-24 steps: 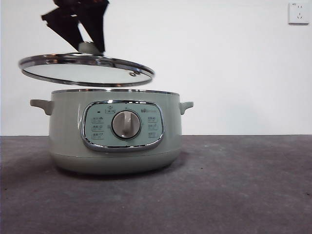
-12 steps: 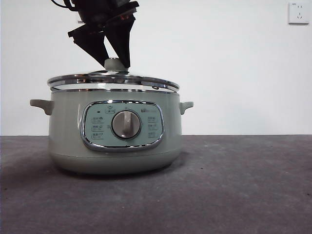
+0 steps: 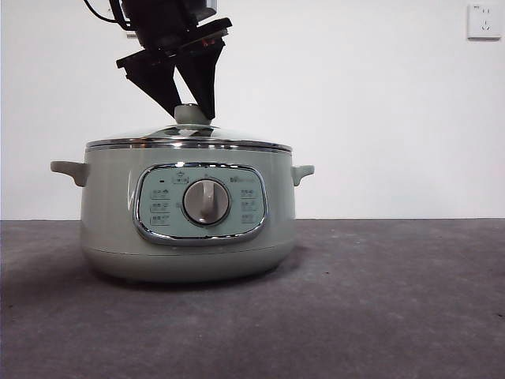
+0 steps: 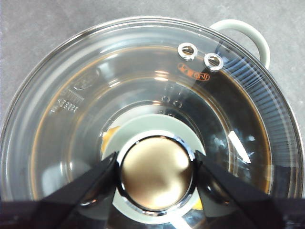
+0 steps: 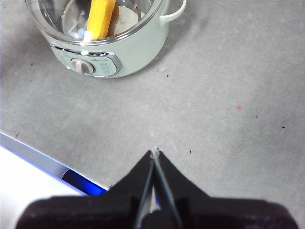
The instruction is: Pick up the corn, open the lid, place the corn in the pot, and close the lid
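The pale green pot (image 3: pixel 110 213) stands on the grey table with the glass lid (image 3: pixel 189 138) sitting level on its rim. My left gripper (image 3: pixel 188 106) comes down from above and is shut on the lid's round knob (image 3: pixel 189 115). In the left wrist view its jaws press both sides of the knob (image 4: pixel 156 172) over the glass lid (image 4: pixel 143 71). The corn (image 5: pixel 101 16) lies inside the pot (image 5: pixel 138 47), seen through the glass in the right wrist view. My right gripper (image 5: pixel 154 152) is shut and empty, high above bare table away from the pot.
A white wall with a socket (image 3: pixel 483 21) stands behind the pot. The grey table (image 3: pixel 379 300) stretches to the right of the pot. The table's edge with a blue strip (image 5: pixel 71 176) shows in the right wrist view.
The left gripper has carried the lid from a raised spot left of the pot to the right and down. The lid now rests flat on the pot's rim.
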You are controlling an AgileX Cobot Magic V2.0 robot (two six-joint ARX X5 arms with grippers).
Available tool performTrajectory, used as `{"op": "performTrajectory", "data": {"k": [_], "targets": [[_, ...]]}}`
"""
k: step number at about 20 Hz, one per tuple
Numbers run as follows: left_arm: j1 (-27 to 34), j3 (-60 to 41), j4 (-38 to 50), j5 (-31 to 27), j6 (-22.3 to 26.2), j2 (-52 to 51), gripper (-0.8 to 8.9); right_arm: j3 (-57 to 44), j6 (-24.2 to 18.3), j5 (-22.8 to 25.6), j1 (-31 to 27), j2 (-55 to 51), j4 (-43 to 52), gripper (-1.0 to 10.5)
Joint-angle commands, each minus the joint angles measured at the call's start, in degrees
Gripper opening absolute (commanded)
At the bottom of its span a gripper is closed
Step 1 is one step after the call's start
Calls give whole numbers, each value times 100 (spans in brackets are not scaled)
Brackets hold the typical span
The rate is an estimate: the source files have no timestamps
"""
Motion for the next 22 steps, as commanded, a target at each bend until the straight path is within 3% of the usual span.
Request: {"op": "performTrajectory", "data": {"k": [1, 2, 3, 5, 6, 7, 15, 16, 19, 22], "targets": [[-90, -149, -48, 44, -20, 413, 0, -59, 59, 0, 11, -9, -140, -12], [-109, -146, -66, 66, -31, 415, 17, -59, 57, 0, 11, -9, -140, -12], [-109, -146, -50, 83, -39, 407, 152, -59, 59, -2, 11, -9, -140, -12], [-107, -146, -4, 76, -138, 348, 572, -59, 52, -2, 11, -7, -140, -12], [-107, -146, 2, 81, -155, 289, 674, -59, 48, 0, 11, -7, -140, -12], [-107, -146, 4, 72, -151, 208, 680, -59, 42, 0, 11, -7, -140, -12], [-109, -146, -472, 37, -365, -1475, 649, -59, 57, 2, 9, -4, -140, -11], [-109, -146, -671, 39, -389, -1759, 539, -59, 59, 2, 9, -4, -138, -8], [-120, -146, -1220, 46, -382, -2588, -4, -57, 57, 4, 9, -2, -138, 1], [-118, -146, -1394, 83, -446, -3283, -1, -57, 57, 2, 9, 2, -138, 1]]}}
